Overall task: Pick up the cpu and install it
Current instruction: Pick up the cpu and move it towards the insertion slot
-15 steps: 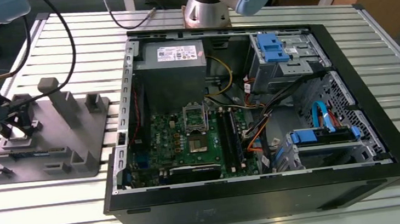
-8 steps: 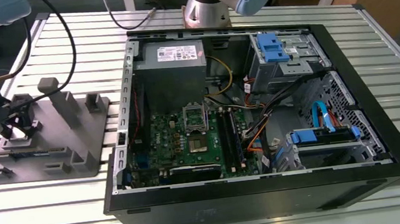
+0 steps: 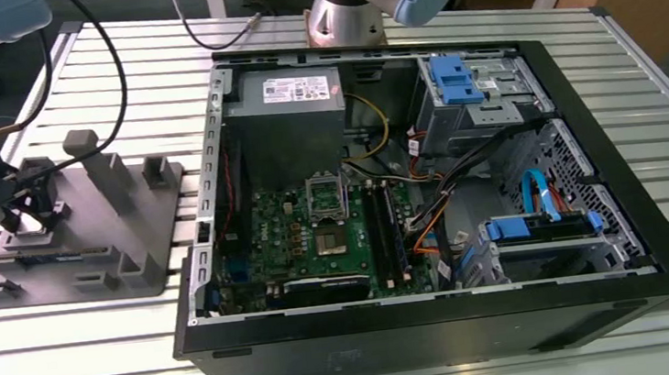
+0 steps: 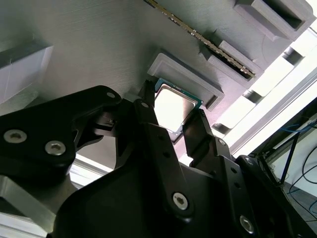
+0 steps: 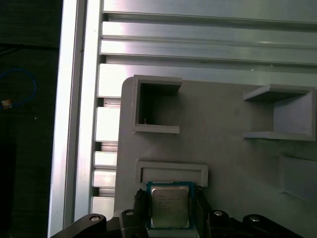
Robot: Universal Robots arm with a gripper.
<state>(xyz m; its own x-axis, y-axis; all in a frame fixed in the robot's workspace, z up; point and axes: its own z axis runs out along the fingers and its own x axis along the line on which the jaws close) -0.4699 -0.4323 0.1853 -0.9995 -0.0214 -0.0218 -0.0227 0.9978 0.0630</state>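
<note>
Black fingers (image 5: 140, 202) of the gripper (image 3: 21, 216) are standing on two opposite sides of the cpu (image 5: 169, 207), a small flat square chip with a silvery-grey metal top and a thin green rim, and in both wird views they are seeming to press on its edges, so they are pinching it and not spreading wide. In the second wrist view the same chip (image 4: 172, 106) is shining pale between the two dark finger links (image 4: 154, 130). The cpu is lying on the matte grey plastic fixture block (image 5: 228, 153), just beside a low raised grey bracket (image 5: 172, 167) of this block; I cannot tell if it is touching the surface or hanging a little above it. In the exterior view the fixture block (image 3: 130, 237) is sitting on the exterior view's left, on the silver ribbed aluminium table (image 3: 81, 359), and the gripper is hanging over the left end of it. The open black computer case (image 3: 448, 347) is occupying the middle and the exterior view's right, well apart from the gripper. Inside it the green motherboard (image 3: 296, 242) is lying flat, with the shiny hinged metal socket frame (image 3: 326, 202) near its middle, and the big grey box with a white label (image 3: 289, 92) is sitting above it in the frame.
</note>
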